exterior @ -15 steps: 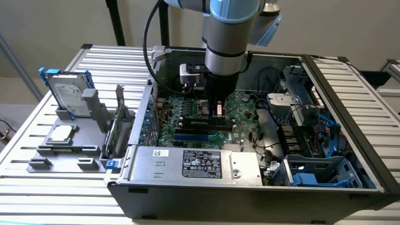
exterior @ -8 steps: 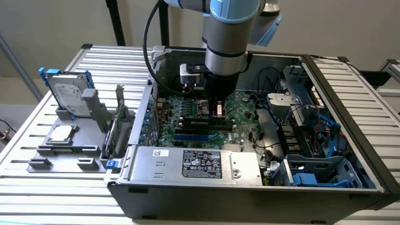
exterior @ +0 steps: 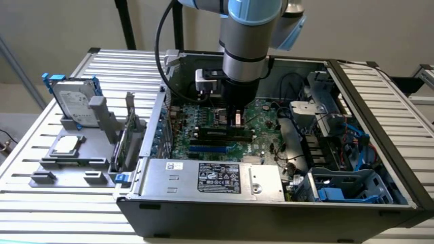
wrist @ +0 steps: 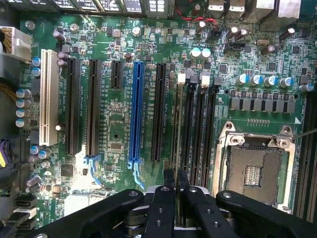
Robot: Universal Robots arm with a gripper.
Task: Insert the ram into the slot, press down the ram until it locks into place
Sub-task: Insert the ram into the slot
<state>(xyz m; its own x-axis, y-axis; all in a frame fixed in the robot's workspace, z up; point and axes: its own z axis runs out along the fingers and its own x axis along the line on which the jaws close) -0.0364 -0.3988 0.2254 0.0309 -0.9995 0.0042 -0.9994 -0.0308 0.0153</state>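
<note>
Black gripper [wrist: 176,182], jaws pinching thin ram [wrist: 176,129] (edge-on), apparently in narrow slot [wrist: 180,85].

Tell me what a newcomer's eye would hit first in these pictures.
The grey robot arm reaching into the open dark grey computer case, its black gripper shut on the thin ram stick over the long black memory slots. Next, the bright blue slot on the green motherboard.

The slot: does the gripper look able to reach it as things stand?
Probably yes: the gripper, holding the ram edge-on, hangs directly over the slot, and nothing stands between them.
</note>
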